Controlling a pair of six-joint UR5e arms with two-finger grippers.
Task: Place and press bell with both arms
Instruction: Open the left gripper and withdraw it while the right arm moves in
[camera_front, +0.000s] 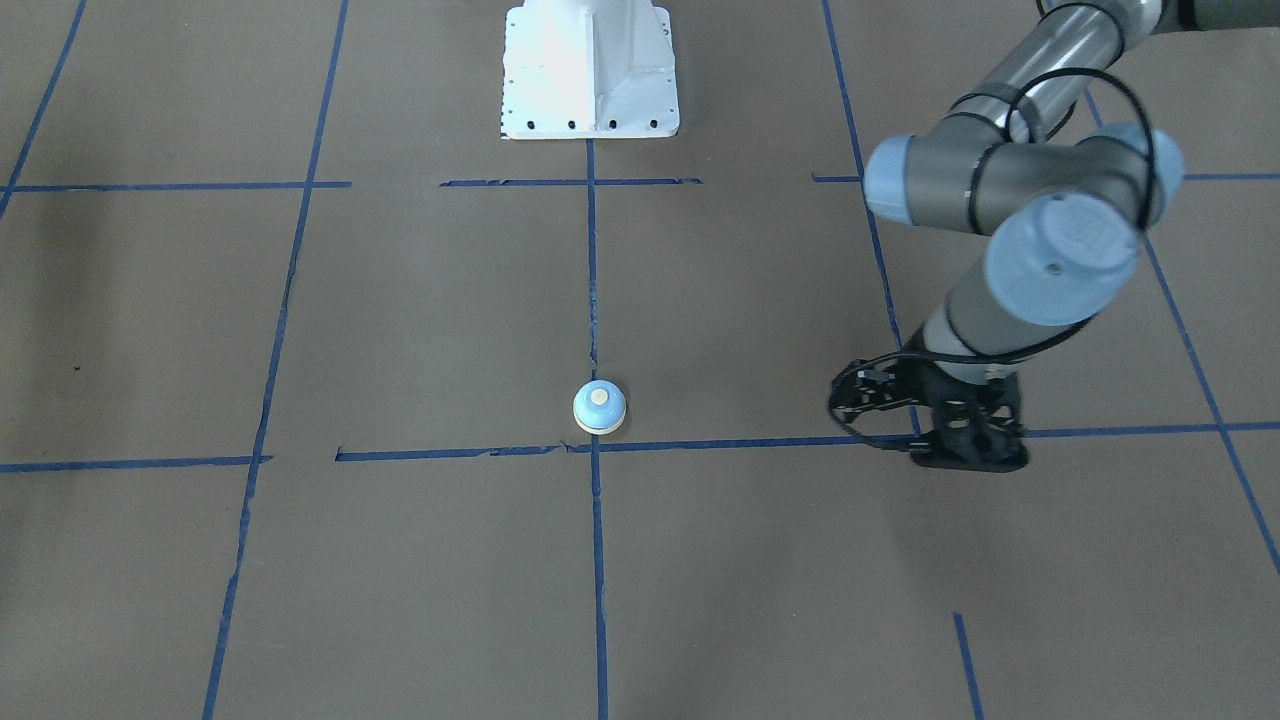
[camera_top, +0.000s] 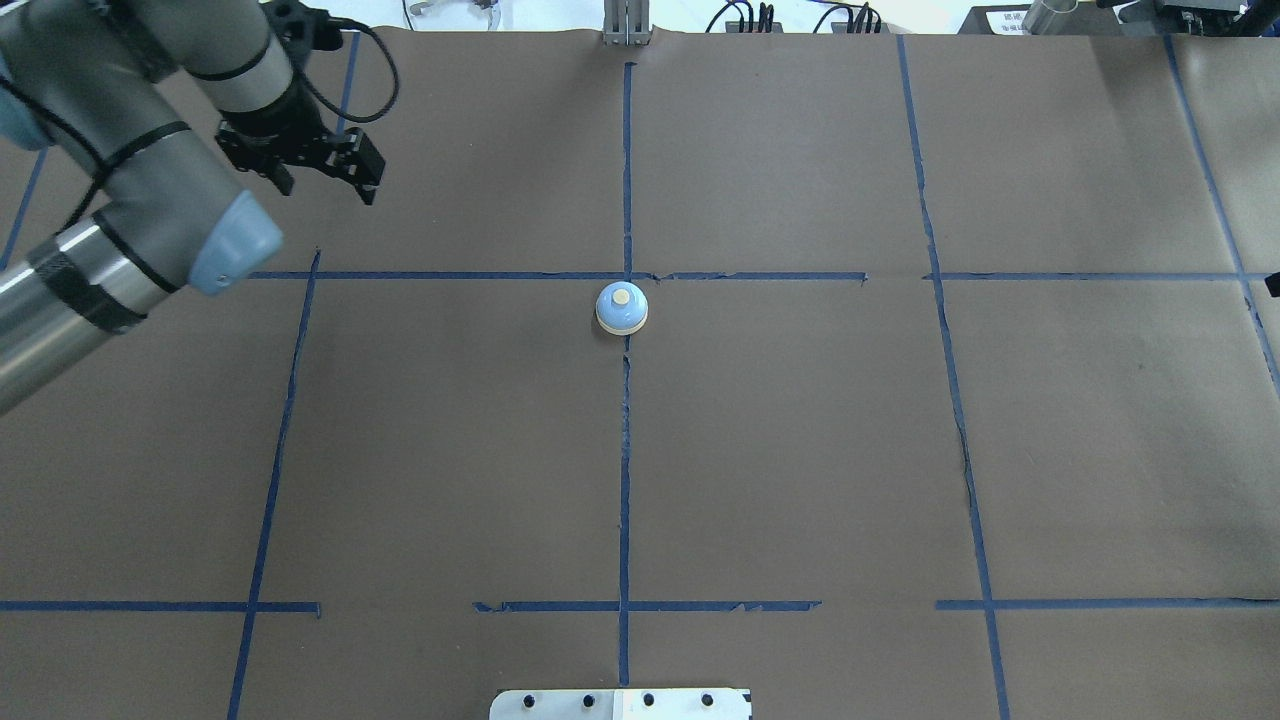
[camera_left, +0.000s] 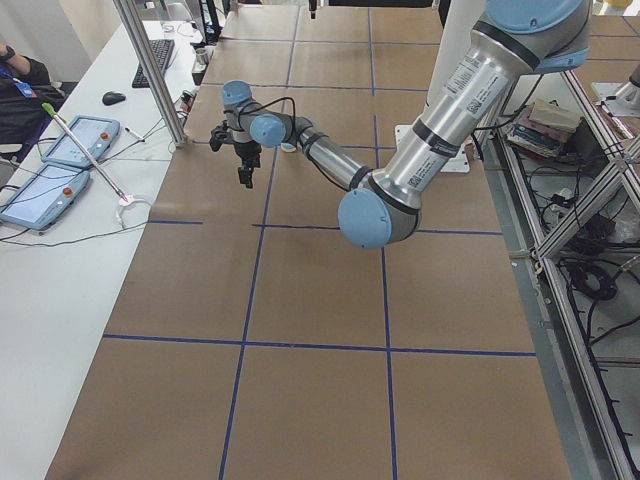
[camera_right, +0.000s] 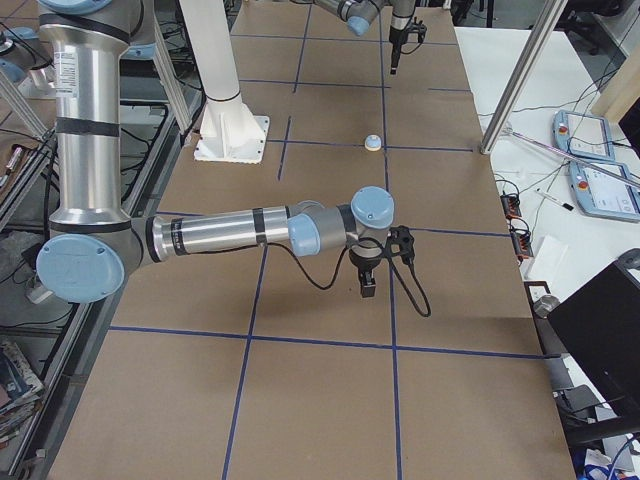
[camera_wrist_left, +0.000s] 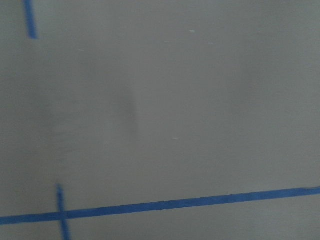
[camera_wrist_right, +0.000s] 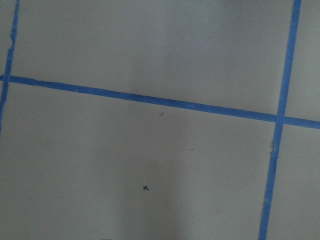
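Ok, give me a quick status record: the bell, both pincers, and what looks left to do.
bell: upright on the brown table paper, at a crossing of blue tape lines; neither arm touches it
left pincer: looks open, empty, well off to the bell's side
right pincer: shows only in the right side view, far from the bell; open or shut cannot be told
wrist views: only paper and tape
likely next: bring a pincer over the cream button to press it
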